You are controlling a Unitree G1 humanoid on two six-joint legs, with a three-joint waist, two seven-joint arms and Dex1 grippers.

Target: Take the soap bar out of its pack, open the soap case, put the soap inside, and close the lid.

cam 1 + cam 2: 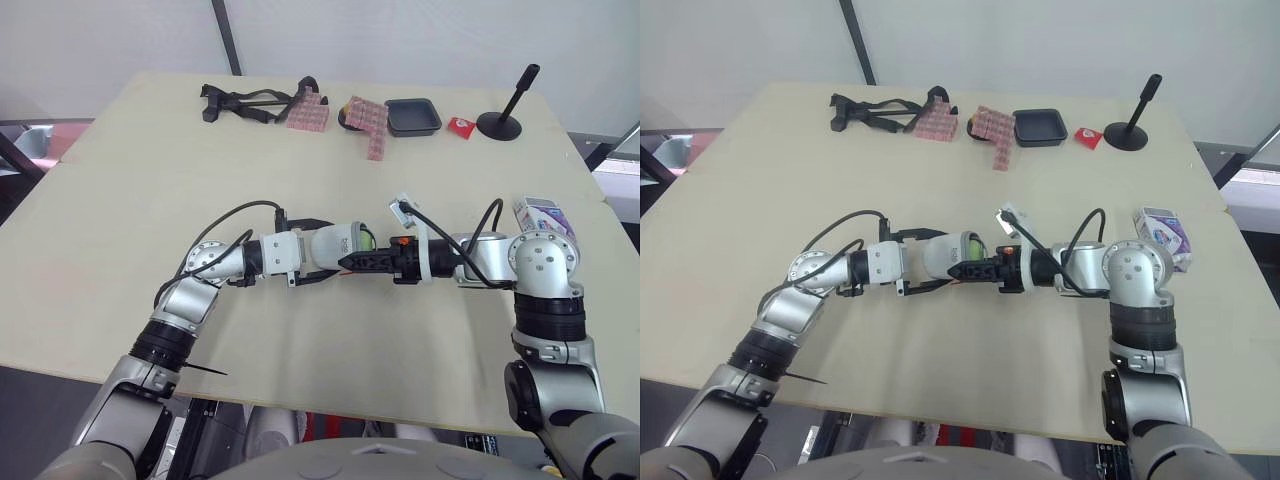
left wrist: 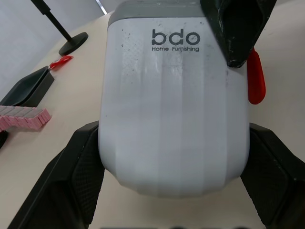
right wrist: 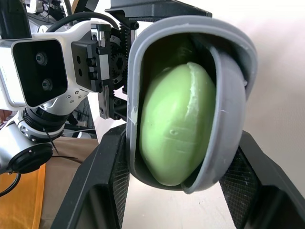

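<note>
Our left gripper [image 2: 174, 143] clamped the soap case [image 2: 171, 86], steadying it while the right gripper [image 3: 182, 139] straddled its ajar lid [image 3: 233, 109] over the soap bar [image 3: 174, 109]; that grip we couldn't judge.

A green soap bar [image 3: 176, 129] is seen seated inside the grey soap case [image 3: 143, 52], whose lid [image 3: 231, 100] is left ajar, while the case is clasped on either side by the black fingers [image 3: 102, 191] of the right gripper [image 3: 183, 140] and backed by the left arm's white wrist [image 3: 47, 71].
</note>
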